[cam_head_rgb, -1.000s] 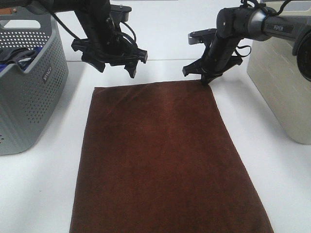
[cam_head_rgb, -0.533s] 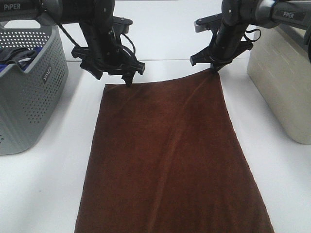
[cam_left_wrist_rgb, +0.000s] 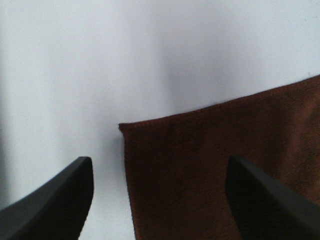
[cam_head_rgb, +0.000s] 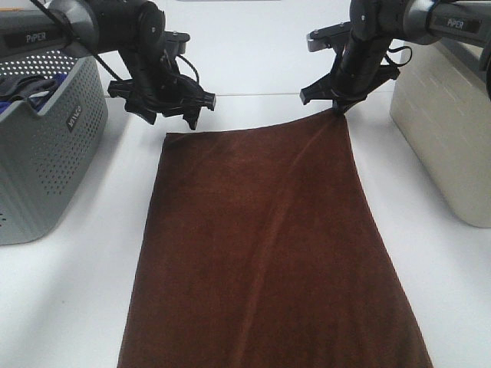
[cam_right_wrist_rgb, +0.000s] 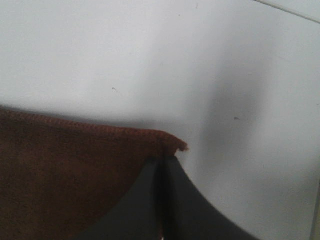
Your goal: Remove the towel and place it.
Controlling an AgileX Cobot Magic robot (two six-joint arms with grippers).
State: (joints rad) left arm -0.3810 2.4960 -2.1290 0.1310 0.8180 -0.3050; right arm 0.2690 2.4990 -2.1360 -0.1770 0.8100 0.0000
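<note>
The dark reddish-brown towel (cam_head_rgb: 268,253) lies spread flat on the white table (cam_head_rgb: 445,291), running from the far middle to the near edge of the exterior view. My right gripper (cam_head_rgb: 337,110) is shut on its far right corner, which is raised slightly; the right wrist view shows the closed fingers (cam_right_wrist_rgb: 172,200) pinching the towel (cam_right_wrist_rgb: 60,175) at that corner. My left gripper (cam_head_rgb: 170,119) hangs open just above and behind the far left corner. In the left wrist view, its two fingers (cam_left_wrist_rgb: 55,195) stand wide apart with the towel corner (cam_left_wrist_rgb: 200,165) lying flat below them, untouched.
A grey perforated basket (cam_head_rgb: 46,153) stands at the left with dark cloth items (cam_head_rgb: 23,88) inside. A beige bin (cam_head_rgb: 453,130) stands at the right edge, close to the right arm. Bare white table lies on both sides of the towel.
My right gripper has lifted the far right corner and drawn the towel a little away. My left gripper dipped to the far left corner, then shifted left and up, still open.
</note>
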